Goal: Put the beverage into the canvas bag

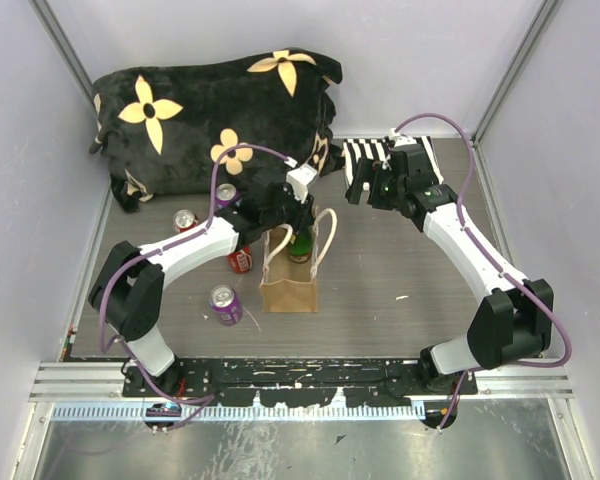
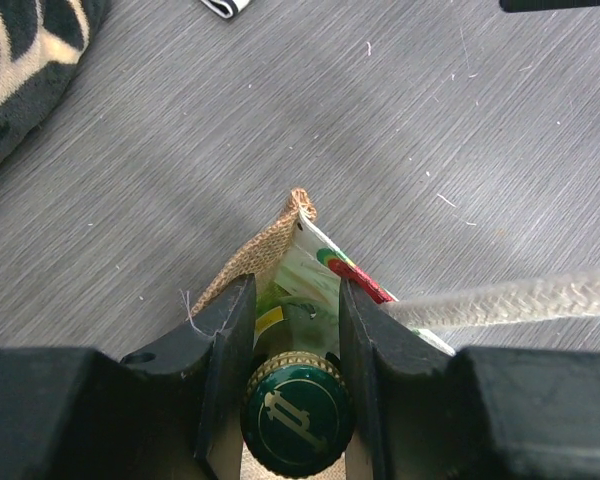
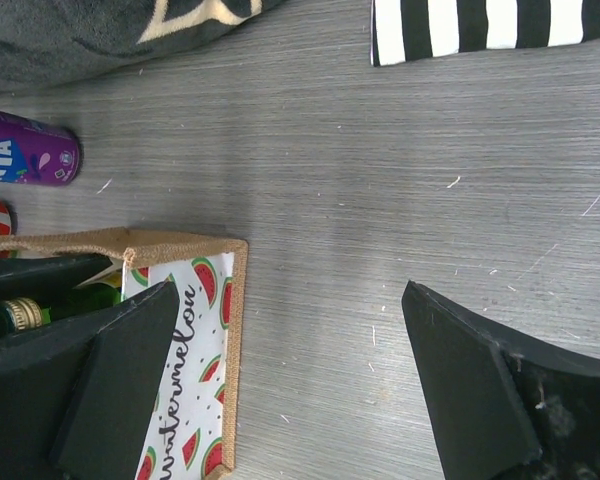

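The canvas bag (image 1: 288, 288) stands upright mid-table, tan with cream loop handles (image 1: 327, 237) and a watermelon-print side panel (image 3: 195, 340). A green glass bottle (image 1: 300, 243) with a green cap (image 2: 298, 415) stands in the bag's open mouth, its lower part inside. My left gripper (image 1: 298, 215) is over the bag, shut on the bottle's neck just below the cap; its gripper (image 2: 295, 300) shows the bag's corner (image 2: 255, 255) beneath. My right gripper (image 1: 368, 190) is open and empty, to the right of the bag; in its own view the gripper (image 3: 290, 300) is over bare table.
Several drink cans lie left of the bag: a purple one (image 1: 225, 303), a red one (image 1: 240, 260), another red (image 1: 186, 220), another purple (image 1: 226, 194). A black flowered blanket (image 1: 210, 110) fills the back left. A striped cloth (image 3: 490, 25) lies at back right.
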Controlling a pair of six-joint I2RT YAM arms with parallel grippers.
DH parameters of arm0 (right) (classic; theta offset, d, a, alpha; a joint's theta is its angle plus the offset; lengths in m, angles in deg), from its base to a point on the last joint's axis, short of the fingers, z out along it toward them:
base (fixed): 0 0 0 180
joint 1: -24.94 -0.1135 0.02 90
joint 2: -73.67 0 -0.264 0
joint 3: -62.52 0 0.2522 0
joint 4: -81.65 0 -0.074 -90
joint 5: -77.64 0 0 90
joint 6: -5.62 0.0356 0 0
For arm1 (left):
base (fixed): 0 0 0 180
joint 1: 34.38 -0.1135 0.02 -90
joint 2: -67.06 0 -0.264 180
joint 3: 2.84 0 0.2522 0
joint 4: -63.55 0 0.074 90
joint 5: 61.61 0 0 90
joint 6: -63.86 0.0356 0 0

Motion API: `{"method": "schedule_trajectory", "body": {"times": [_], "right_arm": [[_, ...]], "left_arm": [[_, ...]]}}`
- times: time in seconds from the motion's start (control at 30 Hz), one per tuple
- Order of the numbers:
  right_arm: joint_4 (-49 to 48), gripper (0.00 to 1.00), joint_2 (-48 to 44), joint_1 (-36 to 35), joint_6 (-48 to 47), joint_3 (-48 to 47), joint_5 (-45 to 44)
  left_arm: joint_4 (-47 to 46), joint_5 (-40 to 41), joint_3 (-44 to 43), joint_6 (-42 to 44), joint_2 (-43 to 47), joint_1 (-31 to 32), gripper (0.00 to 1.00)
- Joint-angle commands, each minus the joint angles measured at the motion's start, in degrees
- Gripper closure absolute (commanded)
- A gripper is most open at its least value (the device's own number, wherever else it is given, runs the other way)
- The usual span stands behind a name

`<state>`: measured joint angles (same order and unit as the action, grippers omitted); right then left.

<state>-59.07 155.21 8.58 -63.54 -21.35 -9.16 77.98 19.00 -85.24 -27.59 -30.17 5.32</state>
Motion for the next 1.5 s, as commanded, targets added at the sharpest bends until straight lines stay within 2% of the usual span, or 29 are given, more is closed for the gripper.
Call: {"method": "schedule_trajectory", "body": {"times": [0.0,0.13,0.17,0.23,0.33,0.43,0.47,0.57,0.97,1.1,1.2,1.37,1.47], "right_arm": [[-0.8,0.0,0.5,0.2,-1.1,-3.6,0.3],[-0.7,0.0,0.8,0.3,-1.0,-3.9,0.5],[-0.7,0.0,0.8,0.2,-1.0,-3.8,0.5],[-0.7,0.0,0.7,0.2,-1.0,-3.7,0.5],[-0.7,0.0,0.6,0.2,-1.0,-3.4,0.6],[-0.7,0.0,0.6,0.3,-0.9,-3.3,0.6],[-0.7,0.0,0.6,0.3,-0.9,-3.3,0.6],[-0.7,0.0,0.4,0.3,-0.8,-3.2,0.7],[-0.7,0.0,0.0,0.3,-0.4,-3.6,1.1],[-0.2,0.0,-0.6,0.3,-0.7,-3.7,0.8],[0.1,0.0,-0.9,0.2,-1.0,-3.3,0.7],[-0.1,0.0,-0.6,0.2,-0.5,-2.8,1.2],[-0.8,0.0,-0.1,0.2,0.0,-2.7,1.8]], "left_arm": [[-7.3,0.2,-0.7,-1.0,0.5,0.9,0.94],[-5.2,-0.7,-1.7,-0.9,0.4,1.3,0.48],[-4.4,-0.9,-2.1,-0.8,0.5,1.4,0.39],[-3.3,-1.2,-2.5,-0.7,0.9,1.6,0.26],[-2.3,-1.2,-3.0,-0.9,2.0,1.7,0.15],[-1.1,-0.9,-3.7,-1.0,3.2,1.7,0.13],[-0.8,-0.7,-3.9,-1.0,3.8,1.8,0.08],[0.1,0.3,-4.5,-1.1,5.8,1.7,0.01],[6.9,8.3,-6.6,-1.8,11.9,0.2,0.02],[15.3,5.5,-9.6,-5.8,13.6,-10.6,0.02],[25.2,3.7,-12.4,-4.6,14.1,-18.8,0.02],[41.6,1.0,-16.6,4.2,13.1,-29.4,0.02],[50.1,0.4,-17.6,11.9,10.4,-32.0,0.02]]}}
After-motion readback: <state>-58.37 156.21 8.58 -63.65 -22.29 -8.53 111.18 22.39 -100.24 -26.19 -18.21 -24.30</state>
